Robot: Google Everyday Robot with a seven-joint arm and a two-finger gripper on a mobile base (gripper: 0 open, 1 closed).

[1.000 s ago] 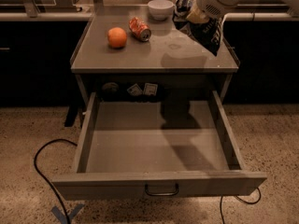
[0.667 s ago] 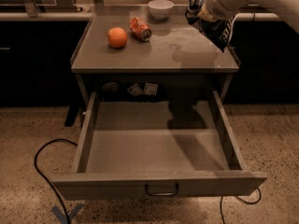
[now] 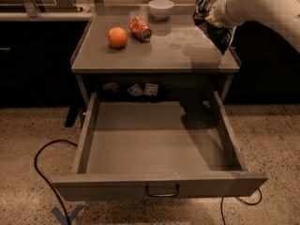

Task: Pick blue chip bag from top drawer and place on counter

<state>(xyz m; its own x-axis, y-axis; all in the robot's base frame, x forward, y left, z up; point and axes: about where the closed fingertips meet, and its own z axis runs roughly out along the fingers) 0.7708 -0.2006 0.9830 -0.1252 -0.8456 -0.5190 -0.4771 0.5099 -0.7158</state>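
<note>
My gripper is at the upper right, above the right rear part of the counter. It is shut on the blue chip bag, which hangs crumpled from it above the counter's right rim. The white arm hides most of the gripper. The top drawer is pulled fully out below the counter and nothing lies in it. Its dark wire handle is on the front panel.
On the counter stand an orange, an orange-red soda can lying on its side and a white bowl at the back. A black cable loops over the floor at the left of the drawer.
The arm has carried the blue chip bag a little down and to the right, toward the counter's right edge. The drawer and the things on the counter have not moved.
</note>
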